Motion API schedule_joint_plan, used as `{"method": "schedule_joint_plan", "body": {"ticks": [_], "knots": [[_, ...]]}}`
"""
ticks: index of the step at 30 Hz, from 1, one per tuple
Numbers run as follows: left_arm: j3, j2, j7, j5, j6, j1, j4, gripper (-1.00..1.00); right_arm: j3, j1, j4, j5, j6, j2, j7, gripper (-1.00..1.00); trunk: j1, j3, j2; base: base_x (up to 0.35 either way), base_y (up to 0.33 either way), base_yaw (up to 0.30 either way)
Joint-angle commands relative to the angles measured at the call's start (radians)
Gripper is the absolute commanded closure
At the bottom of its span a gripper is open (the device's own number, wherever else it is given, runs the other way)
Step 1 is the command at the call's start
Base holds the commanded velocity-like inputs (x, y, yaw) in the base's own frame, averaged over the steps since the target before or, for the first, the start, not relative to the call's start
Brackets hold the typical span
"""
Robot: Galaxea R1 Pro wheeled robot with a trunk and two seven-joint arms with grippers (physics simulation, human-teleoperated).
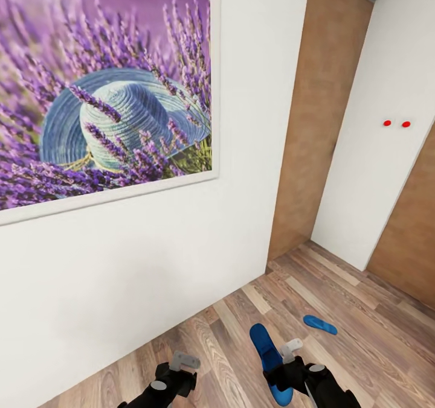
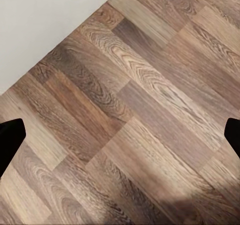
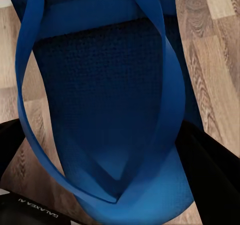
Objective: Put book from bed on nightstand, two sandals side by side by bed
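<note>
Right gripper (image 1: 284,375) pinching blue sandal (image 1: 270,353) off floor (image 1: 374,360). Left gripper (image 1: 175,375) spread wide, empty. Second sandal (image 1: 319,324) flat on floor.

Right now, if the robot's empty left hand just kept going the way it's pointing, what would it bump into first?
The wooden floor. The left hand points down at bare planks near the white wall, its fingers spread with nothing between them. How far off the floor lies is unclear.
</note>
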Motion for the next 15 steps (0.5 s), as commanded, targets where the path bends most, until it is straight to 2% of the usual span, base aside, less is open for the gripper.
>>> {"method": "schedule_joint_plan", "body": {"ticks": [1, 15], "knots": [[-0.009, 0.001, 0.007, 0.009, 0.004, -0.001, -0.002, -1.00, -0.008, -0.001, -0.003, 0.005, 0.005, 0.002, 0.009, 1.00, 0.001, -0.002, -0.002, 0.250, 0.005, 0.000], [-0.009, 0.001, 0.007, 0.009, 0.004, -0.001, -0.002, -1.00, -0.009, -0.001, -0.003, 0.005, 0.005, 0.002, 0.009, 1.00, 0.001, -0.002, -0.002, 0.254, 0.003, 0.000]]}}
